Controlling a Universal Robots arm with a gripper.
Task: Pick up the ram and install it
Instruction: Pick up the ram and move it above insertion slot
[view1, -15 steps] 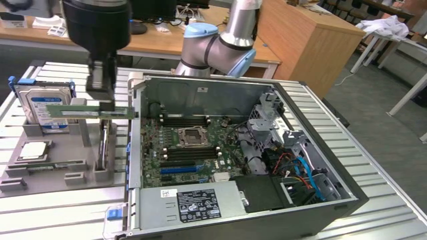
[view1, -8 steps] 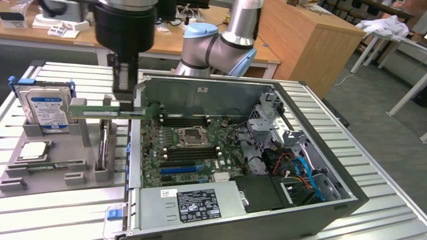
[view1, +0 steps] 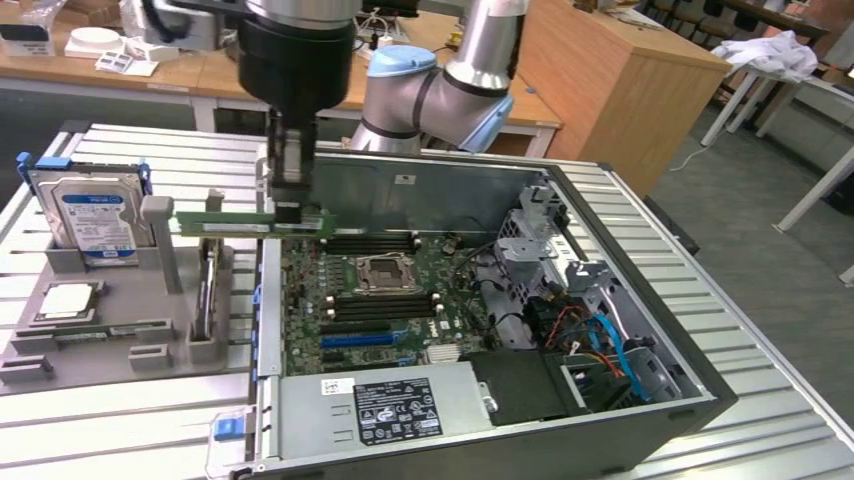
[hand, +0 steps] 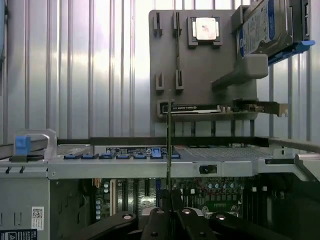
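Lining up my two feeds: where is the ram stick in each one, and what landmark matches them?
Exterior view: the ram lies level in the end effector, above the side wall of the computer case, next to the grey holder.
Wrist view: the ram is edge-on, a thin line running out from the end effector across that wall.
Shared landmark: the hard drive in its blue bracket.

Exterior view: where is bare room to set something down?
Bare ribbed table lies between the grey tray and the table's near edge, and in a narrow strip along the computer case at the exterior view's right. Crowded: the tray, and the case's tray side, where the pincer holds the ram.
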